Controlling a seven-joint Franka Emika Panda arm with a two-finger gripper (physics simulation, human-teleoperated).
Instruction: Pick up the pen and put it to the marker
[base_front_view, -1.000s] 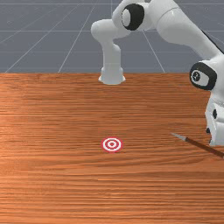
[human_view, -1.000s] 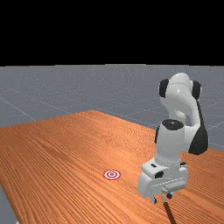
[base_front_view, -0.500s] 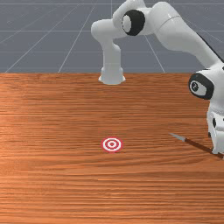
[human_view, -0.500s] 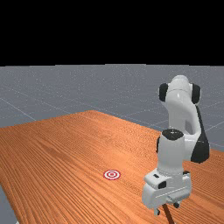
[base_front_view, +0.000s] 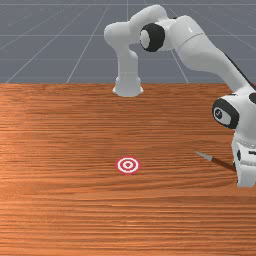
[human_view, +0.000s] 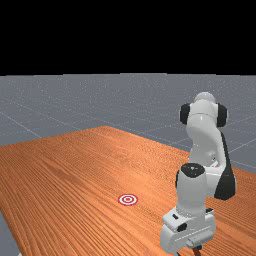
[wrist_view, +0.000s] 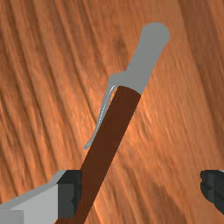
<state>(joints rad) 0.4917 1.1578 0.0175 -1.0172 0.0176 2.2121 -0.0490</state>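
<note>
Our gripper (human_view: 187, 237) is spread wide and holds nothing; the pen (wrist_view: 111, 127) lies between its fingers (wrist_view: 70, 192), whether touching one we can't tell. In the front view we hide part of it, well apart from the marker (base_front_view: 128, 165).

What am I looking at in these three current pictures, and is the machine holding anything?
It is one white and grey robot arm with a two-finger gripper. The front view faces it across the wooden table; the far view stands farther off; the wrist view looks down past the fingers from the hand. On the table lie a brown and grey pen and a flat red-and-white ringed marker. Nothing is held: the fingers are apart, with the pen running close beside one of them.
</note>
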